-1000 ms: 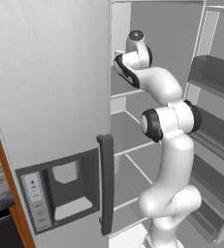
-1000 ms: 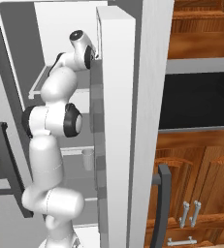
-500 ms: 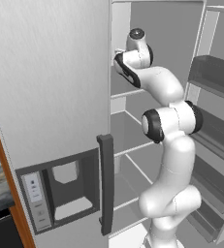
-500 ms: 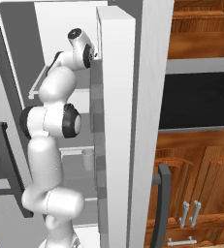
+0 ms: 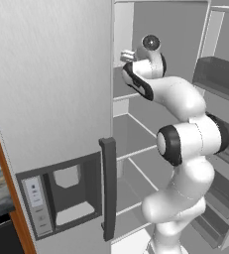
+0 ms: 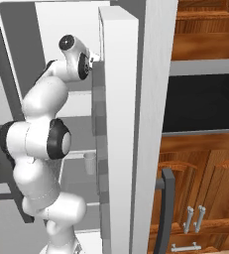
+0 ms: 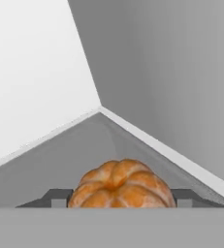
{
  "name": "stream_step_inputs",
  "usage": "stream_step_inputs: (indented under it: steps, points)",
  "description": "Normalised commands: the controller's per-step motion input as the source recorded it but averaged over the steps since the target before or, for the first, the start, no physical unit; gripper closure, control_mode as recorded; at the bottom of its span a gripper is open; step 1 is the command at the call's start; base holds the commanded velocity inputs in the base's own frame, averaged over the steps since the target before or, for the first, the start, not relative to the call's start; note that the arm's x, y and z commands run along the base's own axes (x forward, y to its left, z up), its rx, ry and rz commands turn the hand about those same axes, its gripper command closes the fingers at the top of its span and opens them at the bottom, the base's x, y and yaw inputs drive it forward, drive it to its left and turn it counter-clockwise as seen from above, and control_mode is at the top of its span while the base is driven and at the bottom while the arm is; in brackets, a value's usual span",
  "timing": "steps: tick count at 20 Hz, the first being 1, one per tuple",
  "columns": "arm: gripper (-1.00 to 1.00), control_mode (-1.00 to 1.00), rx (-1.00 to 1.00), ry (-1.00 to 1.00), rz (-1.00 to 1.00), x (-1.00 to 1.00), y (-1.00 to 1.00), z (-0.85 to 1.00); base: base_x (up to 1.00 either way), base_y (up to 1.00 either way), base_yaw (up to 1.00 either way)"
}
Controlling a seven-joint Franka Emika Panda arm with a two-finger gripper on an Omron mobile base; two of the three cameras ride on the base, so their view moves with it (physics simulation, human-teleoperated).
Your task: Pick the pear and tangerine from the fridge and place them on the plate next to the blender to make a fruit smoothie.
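An orange, ribbed tangerine (image 7: 120,181) sits between my gripper's (image 7: 120,201) two dark fingertips (image 7: 58,198), which press on its two sides. The gripper is shut on it, just above a pale grey upper shelf (image 7: 74,155) in a back corner of the fridge (image 5: 51,99). From the base, the gripper (image 5: 126,55) reaches leftward behind the closed left fridge door; from the other side the gripper (image 6: 90,61) points right toward the open door's edge (image 6: 118,124). The pear, the plate and the blender are out of view.
The closed left door carries a dark vertical handle (image 5: 108,188) and a dispenser panel (image 5: 61,198). Door bins (image 5: 220,79) stand close on the arm's right. A small pale cup (image 6: 89,162) sits on a lower shelf. Wooden cabinets (image 6: 205,193) and a black appliance front (image 6: 205,104) lie to the right.
The hand has drawn back a little from the shelf's corner, away from where the fingers point, and the elbow has dropped lower. The fridge and door have not moved.
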Motion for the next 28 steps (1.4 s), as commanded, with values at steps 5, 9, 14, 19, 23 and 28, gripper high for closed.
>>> stream_step_inputs:
  steps: [5, 9, 14, 19, 23, 28]
  points:
    - [1.0, -1.0, 0.0, -0.3, 0.04, -1.0, 0.0, 0.25, 0.0, 0.0, 0.0]
    - [1.0, -1.0, 0.0, -0.22, 0.01, -1.0, 0.0, 0.65, 0.0, 0.0, 0.0]
    - [1.0, -1.0, 0.0, -0.11, 0.02, -1.0, 0.0, 0.7, 0.0, 0.0, 0.0]
    - [1.0, -1.0, 0.0, -0.05, 0.06, -1.0, 0.06, 0.51, 0.0, 0.0, 0.0]
    - [1.0, -1.0, 0.0, 0.0, 0.09, -1.0, 0.02, 0.34, 0.0, 0.0, 0.0]
    - [1.0, -1.0, 0.0, 0.03, 0.08, -1.0, 0.01, 0.22, 0.0, 0.0, 0.0]
